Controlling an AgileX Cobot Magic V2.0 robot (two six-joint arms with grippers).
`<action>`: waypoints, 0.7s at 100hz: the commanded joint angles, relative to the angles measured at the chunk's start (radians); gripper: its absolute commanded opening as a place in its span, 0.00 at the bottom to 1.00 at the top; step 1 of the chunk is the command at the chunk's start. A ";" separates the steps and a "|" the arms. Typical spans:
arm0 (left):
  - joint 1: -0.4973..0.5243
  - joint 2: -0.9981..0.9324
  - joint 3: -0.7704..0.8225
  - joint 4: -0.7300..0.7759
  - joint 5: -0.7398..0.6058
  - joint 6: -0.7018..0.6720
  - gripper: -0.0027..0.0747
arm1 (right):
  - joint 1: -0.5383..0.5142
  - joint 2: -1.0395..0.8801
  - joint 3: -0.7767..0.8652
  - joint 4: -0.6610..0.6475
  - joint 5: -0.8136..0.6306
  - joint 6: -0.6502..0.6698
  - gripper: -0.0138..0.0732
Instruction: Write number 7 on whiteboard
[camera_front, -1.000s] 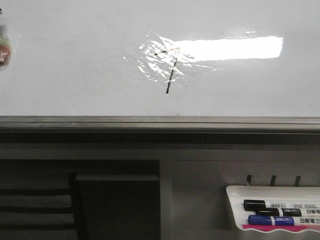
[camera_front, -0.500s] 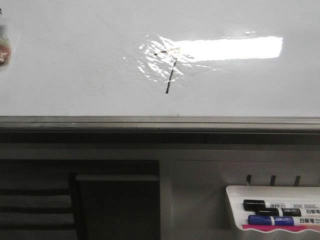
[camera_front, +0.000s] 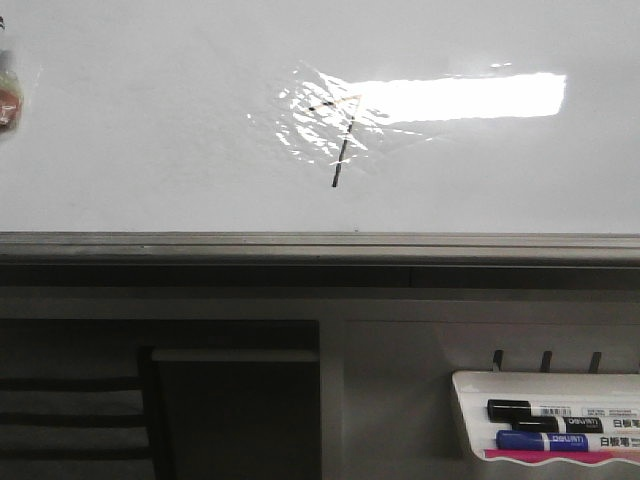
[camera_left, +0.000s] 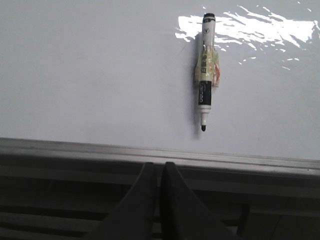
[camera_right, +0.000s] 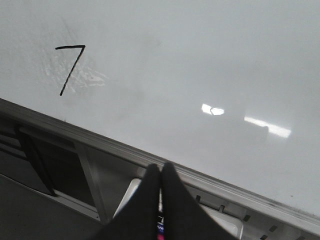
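Observation:
The whiteboard (camera_front: 150, 150) fills the upper part of the front view, with a bright light reflection on it. The number 7 (camera_front: 338, 170) is drawn in thin black strokes near the board's middle, partly washed out by glare. It shows plainly in the right wrist view (camera_right: 72, 70). A black-and-white marker (camera_left: 206, 70) lies uncapped on the whiteboard (camera_left: 100, 75), tip toward the rail. My left gripper (camera_left: 160, 167) is shut and empty, below the board's grey rail. My right gripper (camera_right: 161, 169) is shut and empty, over the marker tray below the whiteboard (camera_right: 210, 60).
A grey metal edge rail (camera_front: 300, 245) runs along the board's near side. A small white marker tray (camera_front: 470, 400) hangs at the lower right and holds a black marker (camera_front: 540, 411) and a blue marker (camera_front: 545, 440). A dark slatted frame (camera_front: 70, 410) is at the lower left.

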 joint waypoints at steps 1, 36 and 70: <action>0.003 -0.065 0.032 -0.034 -0.087 -0.007 0.01 | -0.007 0.003 -0.025 0.008 -0.078 -0.001 0.08; -0.001 -0.071 0.135 -0.028 -0.262 -0.007 0.01 | -0.007 0.005 -0.025 0.008 -0.076 -0.001 0.08; -0.001 -0.071 0.135 -0.027 -0.314 0.098 0.01 | -0.007 0.005 -0.025 0.008 -0.076 -0.001 0.08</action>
